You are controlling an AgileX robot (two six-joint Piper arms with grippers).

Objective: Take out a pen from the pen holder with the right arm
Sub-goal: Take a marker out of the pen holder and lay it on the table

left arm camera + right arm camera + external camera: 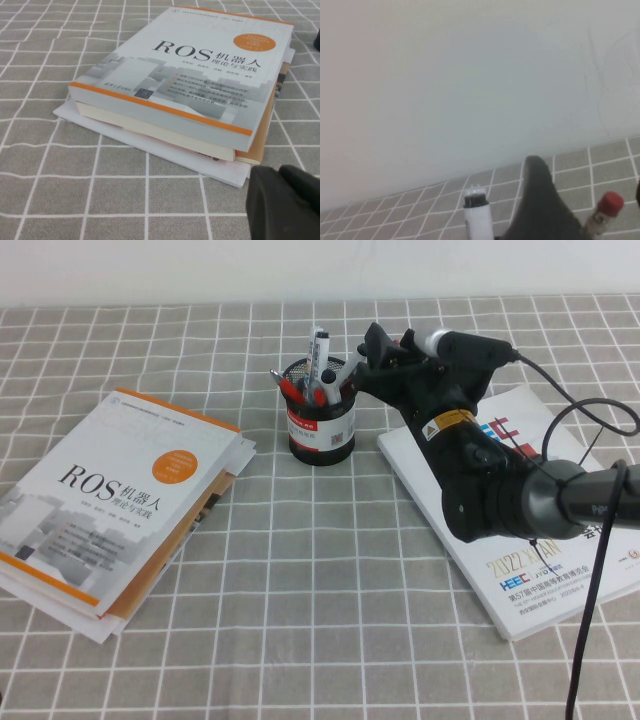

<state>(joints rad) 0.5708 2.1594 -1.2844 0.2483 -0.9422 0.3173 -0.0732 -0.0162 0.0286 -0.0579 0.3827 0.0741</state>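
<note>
Up high, your right gripper (388,346) gapes wide just beside the holder (320,425) near the table's (300,640) far edge, pens (318,348) inside. Left wrist: left gripper (284,202) near the books (190,90), state can't tell. Right wrist: one finger (537,210) between two pens.

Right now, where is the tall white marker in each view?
High view: white marker in the pen holder, just left of the right hand.
Left wrist view: absent; the left hand hangs by the books.
Right wrist view: its tip beside a dark finger.
Shared: checked tablecloth.
</note>
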